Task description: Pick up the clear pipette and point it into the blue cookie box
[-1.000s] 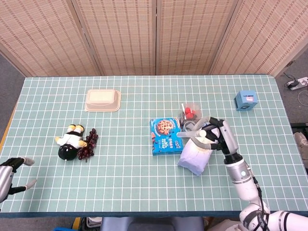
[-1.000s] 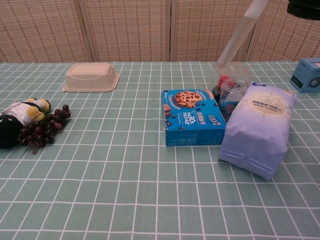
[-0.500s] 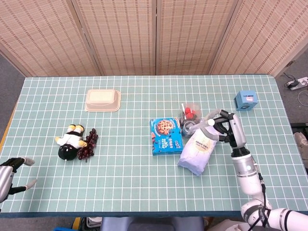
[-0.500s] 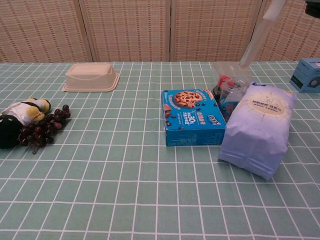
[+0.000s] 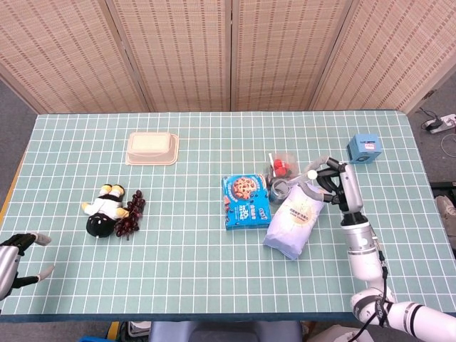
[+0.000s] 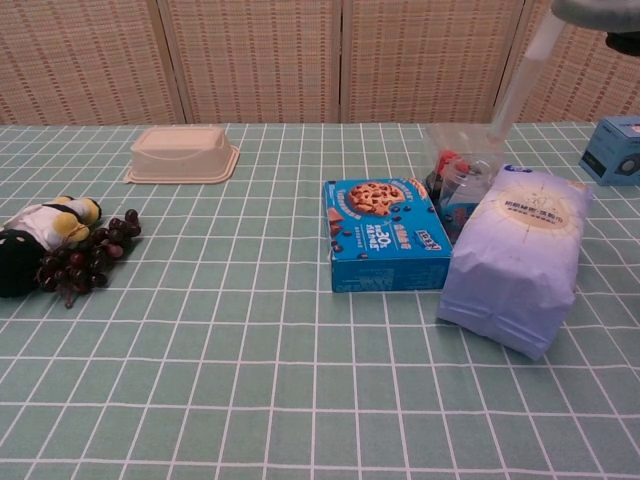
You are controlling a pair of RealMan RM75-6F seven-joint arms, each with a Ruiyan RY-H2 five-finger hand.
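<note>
Head view: my right hand (image 5: 333,182) is up over the right part of the table (image 5: 199,263), fingers closed round the bulb end of the clear pipette (image 5: 298,186); the stem slants left and down from it, its tip lost to me among the clutter beside the pale blue bag (image 5: 291,223), so I cannot tell how close it comes to the blue cookie box (image 5: 245,201). The box lies flat and closed, just left of the bag and apart from my hand. Behind the bag sits a clear plastic container (image 5: 282,169) with something red and a bluish item inside; I cannot make out what they are. My left hand (image 5: 16,254) is cut off at the near left corner, fingers apart, holding nothing. Far left, a cream lidded tray (image 5: 152,147), contents hidden. A plush penguin (image 5: 104,208) lies touching a bunch of dark grapes (image 5: 131,206). A small blue cube box (image 5: 363,149) sits far right. Chest view: only a pale grey finger and a dark part of my right hand (image 6: 600,14) show at the top right edge, grip not readable here. The pipette comes down from it at a slant, its tip over the clear container, behind and right of the cookie box. The bag hides the container's right side. The cube box is cropped at the right edge.
</note>
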